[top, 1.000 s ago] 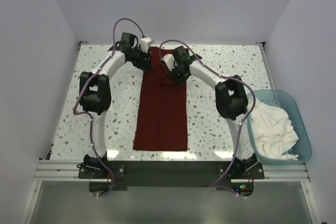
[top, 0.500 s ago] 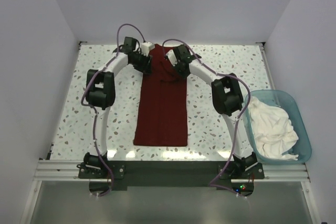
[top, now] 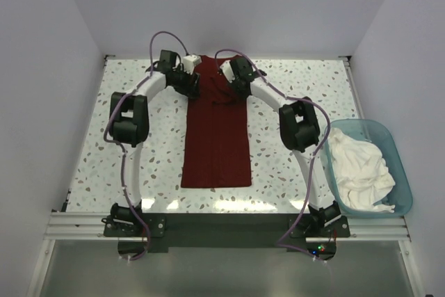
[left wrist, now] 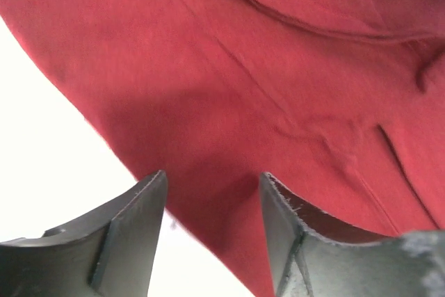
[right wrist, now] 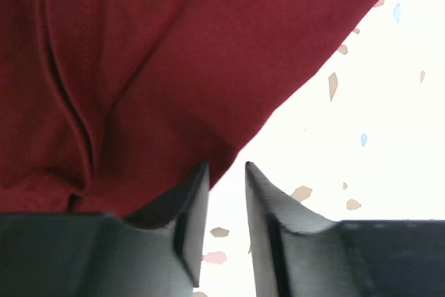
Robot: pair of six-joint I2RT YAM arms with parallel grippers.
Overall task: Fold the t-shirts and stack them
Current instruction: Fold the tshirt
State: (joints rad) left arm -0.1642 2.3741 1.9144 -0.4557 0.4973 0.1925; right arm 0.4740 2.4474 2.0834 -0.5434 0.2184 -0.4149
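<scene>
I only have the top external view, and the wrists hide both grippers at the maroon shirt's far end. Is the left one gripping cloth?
Observer: No; the left gripper stands open, the maroon shirt showing through the gap.
Operator: And the right?
Observer: The right gripper shows a narrow gap with bare table seen through it.
Operator: Shirt's edge there?
Observer: It ends right beside that gripper.

Left: bare table (top: pixel 161 154), passable.
Right edge: tub (top: pixel 402 179) with white t-shirt (top: pixel 358 168) blocks.
Far end: left arm (top: pixel 128 119), right arm (top: pixel 299 126) crowd.
</scene>
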